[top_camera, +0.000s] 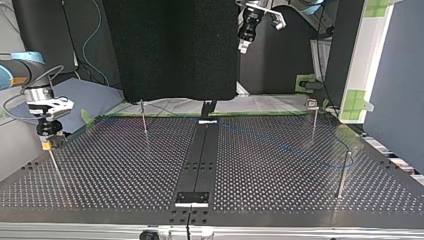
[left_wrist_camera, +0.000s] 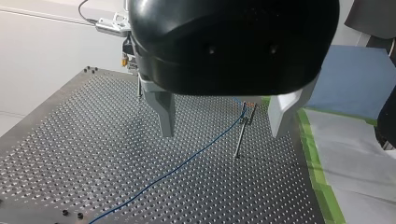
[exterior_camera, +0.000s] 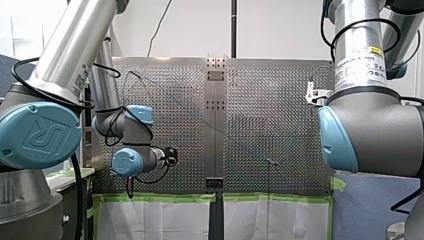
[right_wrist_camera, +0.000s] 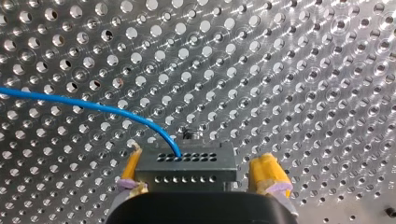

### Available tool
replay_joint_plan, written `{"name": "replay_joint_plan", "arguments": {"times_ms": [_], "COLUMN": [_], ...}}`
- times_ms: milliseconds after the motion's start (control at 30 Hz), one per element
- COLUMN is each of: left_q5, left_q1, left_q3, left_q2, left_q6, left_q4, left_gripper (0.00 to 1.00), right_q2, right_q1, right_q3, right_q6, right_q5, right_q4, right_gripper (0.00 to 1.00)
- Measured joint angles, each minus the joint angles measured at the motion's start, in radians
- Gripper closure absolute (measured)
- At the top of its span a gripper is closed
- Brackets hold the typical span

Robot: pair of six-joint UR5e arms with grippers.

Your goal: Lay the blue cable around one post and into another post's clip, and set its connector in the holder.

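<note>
Yellow-padded right end effector point(right_wrist_camera: 200, 155) straddles the holder point(right_wrist_camera: 187, 173), blue cable point(right_wrist_camera: 93, 108) entering it.

Front view looked from behind, high, across tabletop point(exterior_camera: 270, 115). Top view faced back from opposite edge, low. Left wrist view hung obliquely above tabletop; right wrist view sat close behind my right tool point(right_wrist_camera: 201, 156). All 4 shared perforated tabletop.

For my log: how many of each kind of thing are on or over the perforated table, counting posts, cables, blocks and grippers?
Posts: 4
Blue cable: 1
Black block with holes: 1
Grippers: 2 (left gripper, right gripper)
Total: 8
</note>
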Motion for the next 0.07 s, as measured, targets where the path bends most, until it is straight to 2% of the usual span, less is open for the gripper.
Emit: {"name": "replay_joint_plan", "arguments": {"times_ms": [67], "left_q5": [0.0], "left_q1": [0.0], "left_q3": [0.0], "left_q2": [0.0], "left_q6": [0.0], "left_q4": [0.0], "left_gripper": [0.0], "right_q2": [0.0], "right_q1": [0.0], "right_q3": [0.0], "right_q6": [0.0], "right_q5": [0.0], "right_q4": [0.0], "right_gripper": [0.0]}}
